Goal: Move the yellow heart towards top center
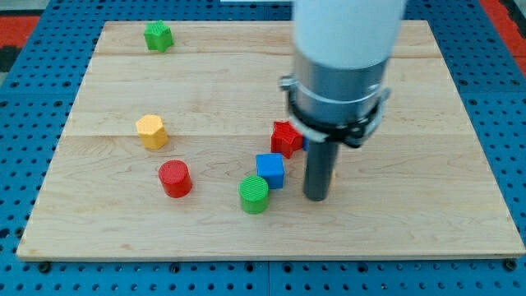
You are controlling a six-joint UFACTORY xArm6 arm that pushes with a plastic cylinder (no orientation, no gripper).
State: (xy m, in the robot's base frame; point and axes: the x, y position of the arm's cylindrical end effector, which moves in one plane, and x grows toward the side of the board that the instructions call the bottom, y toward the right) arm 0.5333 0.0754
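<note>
Checking the 1 camera view: progress reads as near 0. No yellow block sits at the top centre of the counter (460, 222); that stretch is partly covered by the arm's pale housing, so what lies behind it cannot be told.

The yellow heart is not clearly visible. A yellowish sliver (333, 174) peeks out at the view's right edge of the rod, low and right of centre; my judgement is that this is the heart, mostly hidden behind the rod. The only other yellow piece, a yellow hexagon (152, 131), lies well apart at the view's left.

This arm carries no fingers, so no wide or narrow state applies; nothing is held. My tip (316, 198) rests just beside the sliver, on its left and bottom side.

A blue cube (270, 169), a red star (287, 138) and a green cylinder (255, 194) crowd the tip's left.

Remaining: essentially the whole push up the counter.
</note>
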